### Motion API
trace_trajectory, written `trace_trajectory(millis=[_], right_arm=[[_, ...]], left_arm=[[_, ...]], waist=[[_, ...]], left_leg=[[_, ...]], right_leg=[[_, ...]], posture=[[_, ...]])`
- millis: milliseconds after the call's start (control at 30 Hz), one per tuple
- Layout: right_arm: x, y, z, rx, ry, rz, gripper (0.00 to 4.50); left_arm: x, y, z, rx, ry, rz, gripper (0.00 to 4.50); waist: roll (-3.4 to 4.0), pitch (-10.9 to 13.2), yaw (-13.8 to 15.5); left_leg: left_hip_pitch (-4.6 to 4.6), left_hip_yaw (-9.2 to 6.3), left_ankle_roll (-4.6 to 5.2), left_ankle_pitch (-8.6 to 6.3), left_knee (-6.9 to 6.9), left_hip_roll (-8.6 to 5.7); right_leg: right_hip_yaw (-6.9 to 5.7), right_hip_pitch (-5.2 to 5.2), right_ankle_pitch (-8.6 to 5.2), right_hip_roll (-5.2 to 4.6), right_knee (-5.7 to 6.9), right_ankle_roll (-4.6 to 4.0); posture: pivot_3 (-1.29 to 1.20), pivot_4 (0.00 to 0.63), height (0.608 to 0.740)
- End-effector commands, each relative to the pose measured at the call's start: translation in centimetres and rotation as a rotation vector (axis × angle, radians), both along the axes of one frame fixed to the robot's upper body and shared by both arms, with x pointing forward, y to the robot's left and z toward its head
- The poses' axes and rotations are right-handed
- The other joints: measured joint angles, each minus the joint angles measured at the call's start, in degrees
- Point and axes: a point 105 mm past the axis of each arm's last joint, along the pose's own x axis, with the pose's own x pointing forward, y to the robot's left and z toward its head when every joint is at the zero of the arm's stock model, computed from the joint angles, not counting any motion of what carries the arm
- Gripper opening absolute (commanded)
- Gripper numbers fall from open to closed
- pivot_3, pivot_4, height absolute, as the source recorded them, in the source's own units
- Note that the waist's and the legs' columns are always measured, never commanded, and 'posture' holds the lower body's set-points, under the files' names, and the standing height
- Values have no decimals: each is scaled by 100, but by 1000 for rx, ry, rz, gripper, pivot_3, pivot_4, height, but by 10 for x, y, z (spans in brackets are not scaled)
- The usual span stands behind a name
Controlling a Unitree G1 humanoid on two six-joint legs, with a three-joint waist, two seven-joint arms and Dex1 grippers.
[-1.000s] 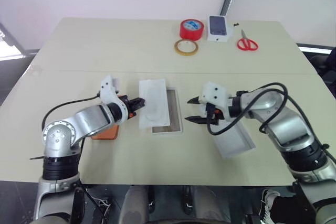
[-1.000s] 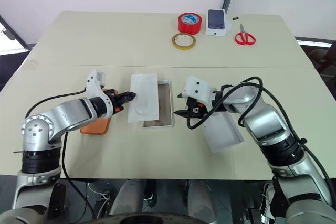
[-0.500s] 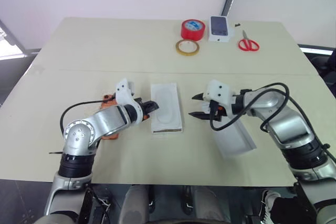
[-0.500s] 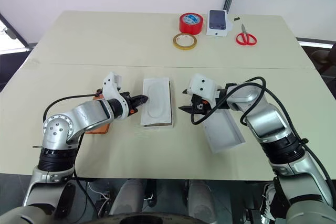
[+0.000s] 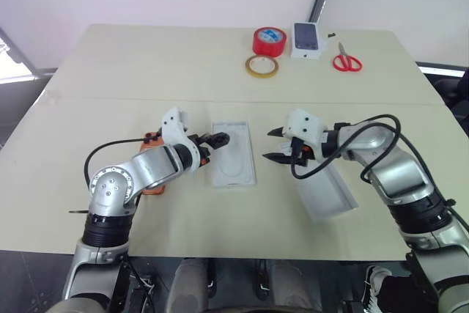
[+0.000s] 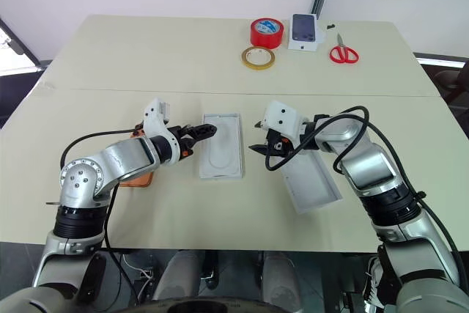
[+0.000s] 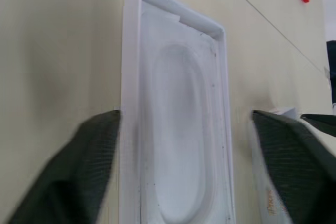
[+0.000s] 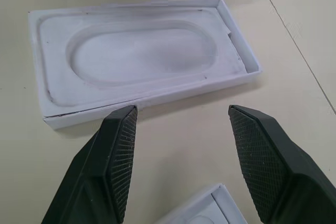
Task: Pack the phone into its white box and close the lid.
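The white box lies at mid-table with a white moulded insert seated flat inside it. My left gripper is open at the box's far left corner, its fingers spread at the box's left edge. My right gripper is open just right of the box, holding nothing, with the box wall in front of it. The orange phone lies on the table, largely hidden beneath my left forearm. The lid lies open side up under my right forearm.
At the far edge of the table are a red tape roll, a yellowish tape ring, a small white box with a phone picture and red scissors.
The insert, pushed from askew on the box to lying over it, has now dropped flat inside it. My left gripper has opened. The right gripper has hardly moved.
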Motion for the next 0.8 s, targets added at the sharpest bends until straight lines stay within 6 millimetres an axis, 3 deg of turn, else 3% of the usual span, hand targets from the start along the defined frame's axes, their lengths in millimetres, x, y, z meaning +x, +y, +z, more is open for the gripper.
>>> trace_trajectory(millis=[33, 133, 267, 467, 667, 800], right_arm=[[3, 6, 19, 51, -44, 9, 2913], [8, 12, 22, 79, -30, -22, 2070], [18, 27, 20, 99, -4, -84, 61], [26, 62, 11, 87, -4, -114, 61], [37, 81, -2, 40, -2, -141, 61], [46, 88, -10, 15, -15, -165, 61]], left_arm=[[0, 1, 22, -8, -83, -14, 4474], [1, 11, 32, 10, -136, 1, 4500], [6, 44, 48, 147, -282, 57, 4500], [-9, 87, 35, 592, -464, -93, 4500], [-45, 90, 25, 590, -551, -352, 4500], [-64, 96, 16, 591, -529, -441, 4500]], waist=[[0, 0, -5], [0, 0, -9], [1, 1, -31], [3, 2, -78], [8, 5, -159], [9, 4, -186]], left_leg=[[0, -1, 0, 0, 0, 0], [1, -1, -1, 0, -1, 5], [1, 0, -6, 3, -4, 10], [-8, 11, -32, 0, -28, 10], [-40, 19, -44, 0, -40, 13], [-108, 21, -58, 7, -47, 17]], right_leg=[[0, 0, 0, 1, 0, 0], [0, -1, 0, 5, 1, 0], [-1, -5, 0, 9, 3, 0], [1, -32, 0, 8, 2, -1], [2, -77, 4, -17, -4, -7], [6, -171, 12, -20, 6, -19]], posture=[[0, 150, 740], [0, 150, 740], [0, 150, 740], [0, 150, 740], [0, 150, 740], [0, 150, 740]])
